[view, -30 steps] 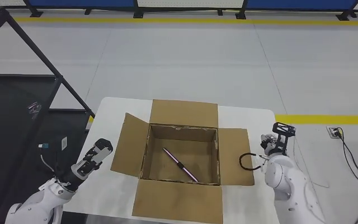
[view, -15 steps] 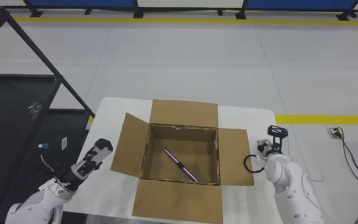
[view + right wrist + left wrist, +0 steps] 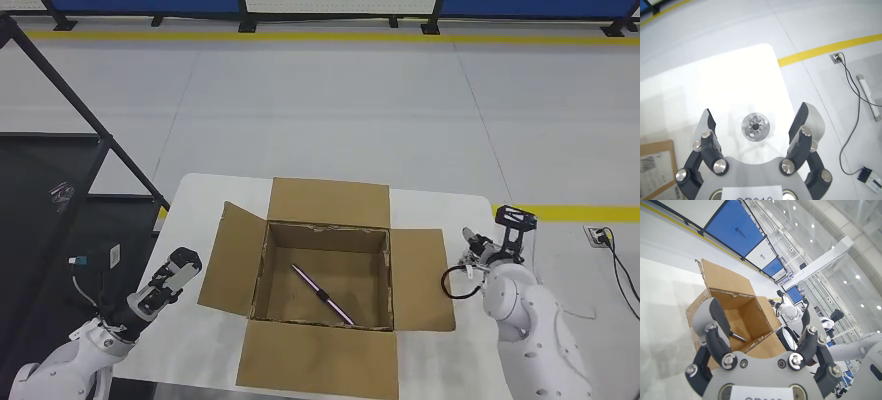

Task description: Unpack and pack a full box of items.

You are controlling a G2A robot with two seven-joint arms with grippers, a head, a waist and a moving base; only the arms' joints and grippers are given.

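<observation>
An open cardboard box stands in the middle of the white table, all its flaps folded out. Inside it a thin purple-and-dark rod lies diagonally on the bottom; its metal end peeks out in the left wrist view. My left gripper is open and empty, held left of the box near the table's left edge. My right gripper is open just above a small round metal part that rests on the table, right of the box's right flap.
The table's right edge runs close beside the right gripper. On the floor beyond are a yellow line, a power outlet with a black cable and a small device. The box flap corner lies beside the right gripper.
My right gripper has opened wide, and its arm has barely moved beside the box's right flap. The left arm, box and rod have not moved.
</observation>
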